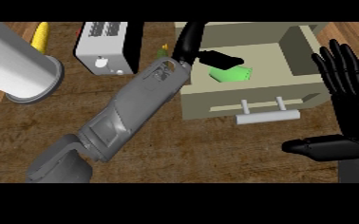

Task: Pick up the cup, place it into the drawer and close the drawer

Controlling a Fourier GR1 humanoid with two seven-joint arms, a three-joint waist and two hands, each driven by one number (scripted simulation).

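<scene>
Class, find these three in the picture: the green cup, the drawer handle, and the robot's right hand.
cup [235, 74], head view, on its green side, inside the drawer.
drawer handle [268, 117], head view, on the middle of the bar.
right hand [341, 83], head view, on the palm below the straight fingers.

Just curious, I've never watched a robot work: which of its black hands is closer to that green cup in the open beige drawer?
Left. The left hand is over the drawer, at the green cup. The right hand rests open beside the drawer, apart from it.

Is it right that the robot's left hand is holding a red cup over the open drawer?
Not quite. The head view shows the left hand over the open drawer, but the cup is green, not red.
</scene>
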